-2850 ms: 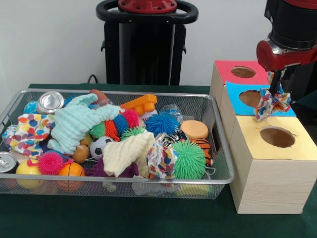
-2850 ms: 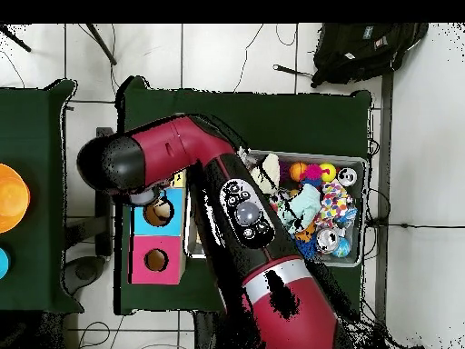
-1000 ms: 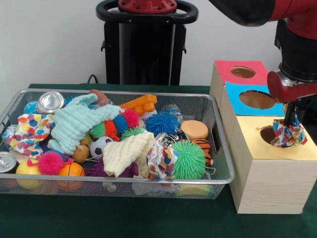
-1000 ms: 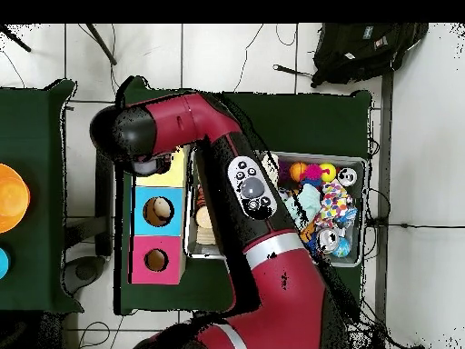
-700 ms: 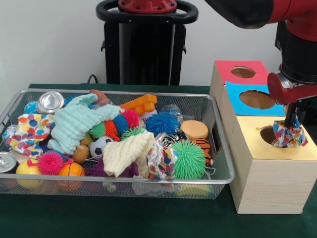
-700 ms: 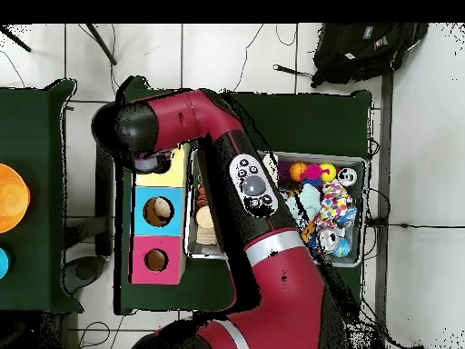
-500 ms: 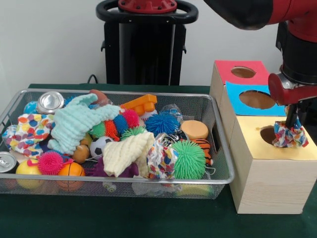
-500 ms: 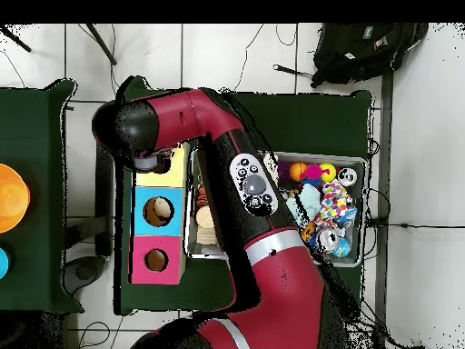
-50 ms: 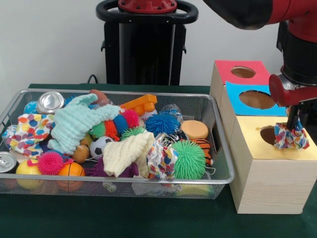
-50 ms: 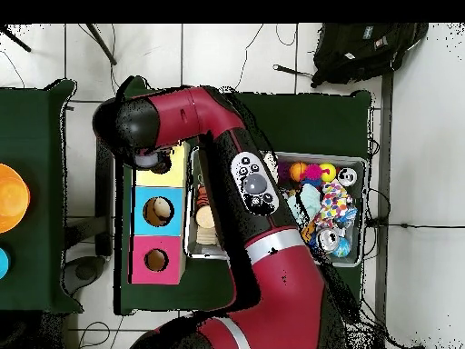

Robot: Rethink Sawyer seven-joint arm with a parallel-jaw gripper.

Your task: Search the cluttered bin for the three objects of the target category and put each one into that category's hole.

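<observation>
In the front view my gripper (image 9: 293, 125) hangs over the yellow-topped box (image 9: 257, 148), shut on a bunched multicoloured patterned cloth (image 9: 291, 138). The cloth rests at the right rim of the yellow box's hole (image 9: 269, 134) and partly covers it. More cloths lie in the wire bin (image 9: 148, 180): a mint one (image 9: 74, 124), a cream one (image 9: 126, 152), a dotted one (image 9: 29, 130) and a patterned one (image 9: 161, 159). In the overhead view the arm's wrist (image 10: 136, 134) hides the gripper and most of the yellow box (image 10: 178, 169).
Behind the yellow box stand a blue-topped box (image 9: 255, 99) and a red-topped box (image 9: 242, 72), each with a round hole. The bin also holds spiky balls, cans, small balls and an orange block. In the overhead view the bin (image 10: 356, 211) lies right of the boxes.
The gripper carried the patterned cloth from above the blue box to the yellow box and lowered it. Over the last half second it has edged slightly to the right.
</observation>
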